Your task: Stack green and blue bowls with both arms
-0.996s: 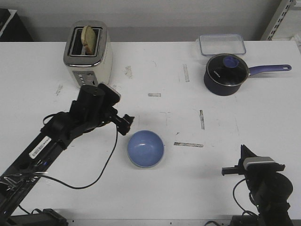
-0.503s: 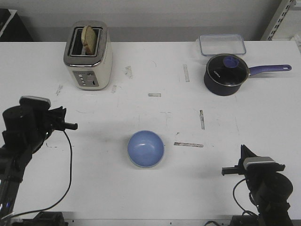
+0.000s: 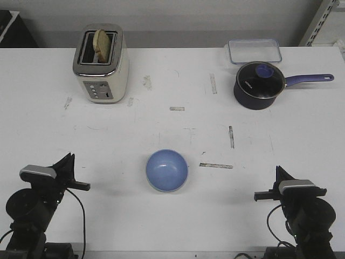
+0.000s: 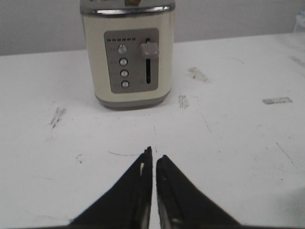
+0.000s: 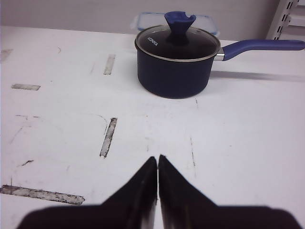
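Blue bowl [image 3: 167, 170] sits lower center between our clenched, empty left gripper [image 3: 81, 184] and right gripper [image 3: 262, 195]; roughly equidistant, green unseen.

text: "KONKA" | on: glass lid of dark blue saucepan [image 5: 172, 69] | other readable text: none

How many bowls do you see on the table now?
1: a blue bowl at the table's front centre, between the two grippers. No other rim shows under it, though a green bowl may sit hidden beneath.
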